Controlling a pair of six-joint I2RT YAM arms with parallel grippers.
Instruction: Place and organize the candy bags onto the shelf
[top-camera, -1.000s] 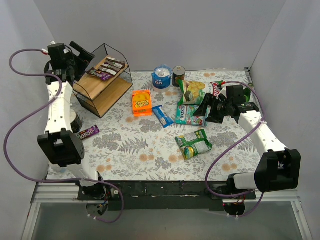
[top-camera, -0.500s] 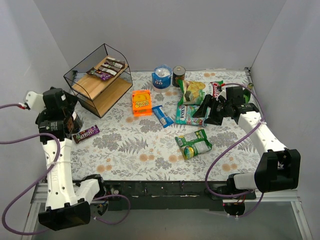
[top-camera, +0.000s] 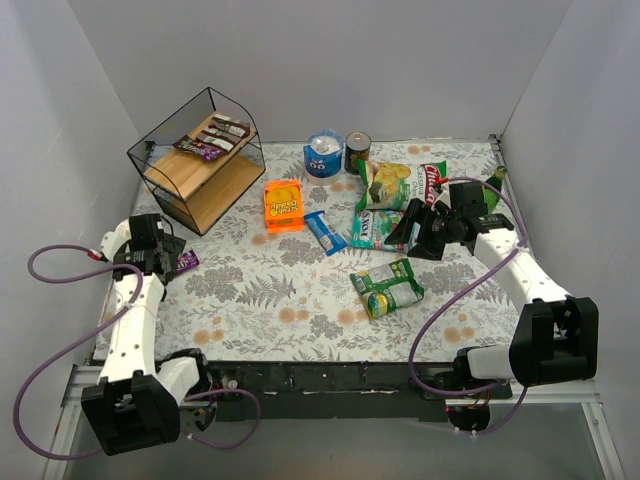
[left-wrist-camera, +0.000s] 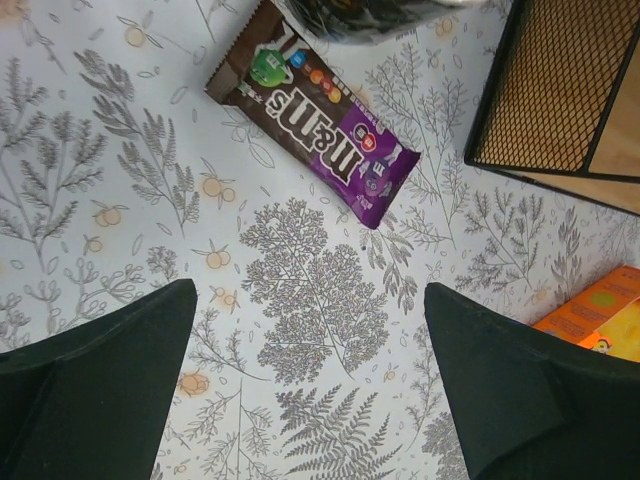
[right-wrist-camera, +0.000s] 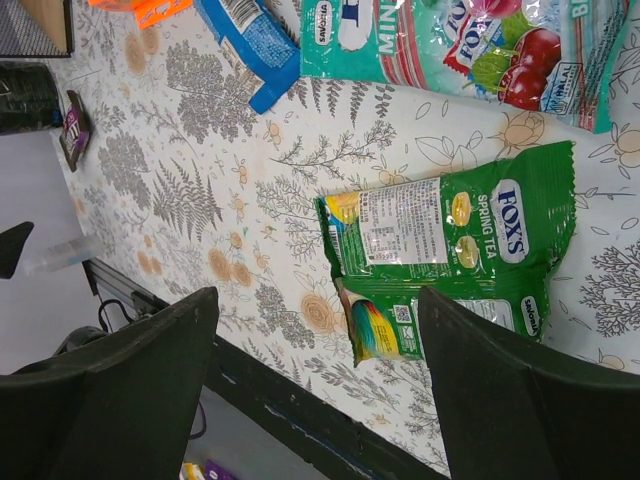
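Left wrist view is showing left hand (left-wrist-camera: 305, 335) hovering wide open and empty near the purple candy bag (left-wrist-camera: 315, 125); closing off-centre risks skidding it across the counter (left-wrist-camera: 100, 150).

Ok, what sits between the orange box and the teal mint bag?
A blue candy bar lies flat there, nothing else; the top view shows it plainly.
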